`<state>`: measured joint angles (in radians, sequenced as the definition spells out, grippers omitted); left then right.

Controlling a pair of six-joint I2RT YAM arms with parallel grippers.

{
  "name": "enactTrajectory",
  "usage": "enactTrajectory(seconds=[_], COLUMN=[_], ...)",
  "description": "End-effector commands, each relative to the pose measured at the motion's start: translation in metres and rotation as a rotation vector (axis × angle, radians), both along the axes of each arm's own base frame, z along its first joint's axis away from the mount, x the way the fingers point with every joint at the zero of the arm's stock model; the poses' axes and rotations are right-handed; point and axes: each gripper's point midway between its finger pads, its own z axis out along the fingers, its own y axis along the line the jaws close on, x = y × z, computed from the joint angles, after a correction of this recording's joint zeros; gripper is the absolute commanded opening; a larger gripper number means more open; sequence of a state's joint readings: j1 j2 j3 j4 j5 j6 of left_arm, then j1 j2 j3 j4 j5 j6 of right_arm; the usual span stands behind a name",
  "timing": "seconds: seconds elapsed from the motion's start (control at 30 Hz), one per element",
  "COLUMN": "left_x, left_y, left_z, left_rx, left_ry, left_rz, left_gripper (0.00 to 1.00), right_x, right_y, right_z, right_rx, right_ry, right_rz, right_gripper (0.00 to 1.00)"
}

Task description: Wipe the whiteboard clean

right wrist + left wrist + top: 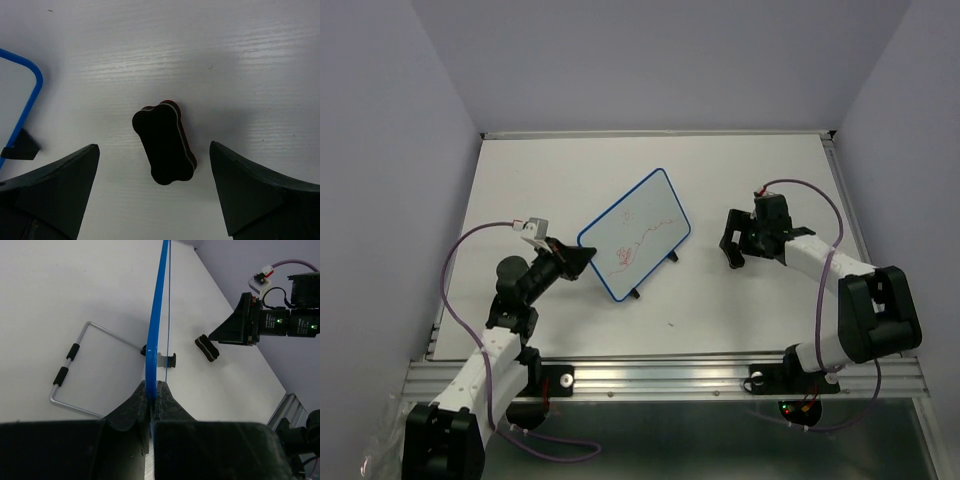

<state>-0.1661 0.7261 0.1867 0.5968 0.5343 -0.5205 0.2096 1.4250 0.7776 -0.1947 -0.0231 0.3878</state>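
White table [550,180], pale walls round it: whiteboard [635,235] mid-table, one claw on it, the other over an eraser.
Whiteboard sits at an angle to the table edges, propped on a wire stand [85,367], w/ small black feet [672,258] on its near-right side; red scribbles [630,245] run across the face. Left claw [152,390] is pinched tight on the blue frame [156,315] at the board's near-left corner, w/ only the frame btwn its fingers. Right claw [152,147] is spread wide, gripping nothing. It's just right of the board, above a black bone-shaped eraser [165,142] lying flat on the table, clear of the board. Eraser sits btwn the two fingers in the wrist view, touching neither.
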Motion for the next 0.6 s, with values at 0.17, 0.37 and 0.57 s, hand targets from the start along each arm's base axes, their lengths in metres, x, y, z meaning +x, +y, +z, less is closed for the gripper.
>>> enactTrajectory(seconds=[0.17,0.37,0.57], left_x=[0.002,-0.004,-0.007], left_y=[0.013,0.016,0.017], left_z=[-0.004,0.002,0.001], left_rx=[-0.016,-0.034,-0.039], left_ry=[-0.023,-0.06,-0.062], left_rz=[0.086,0.104,0.112], left_gripper=[0.0,0.0,0.0], right_x=[0.008,0.008,0.009], right_y=[-0.005,-0.002,0.0], right_z=[-0.01,-0.02,-0.024], right_rx=[-0.111,-0.118,-0.11], right_ry=[0.039,0.059,0.049], right_rz=[0.014,0.02,0.029], right_gripper=[0.84,0.74,0.61])
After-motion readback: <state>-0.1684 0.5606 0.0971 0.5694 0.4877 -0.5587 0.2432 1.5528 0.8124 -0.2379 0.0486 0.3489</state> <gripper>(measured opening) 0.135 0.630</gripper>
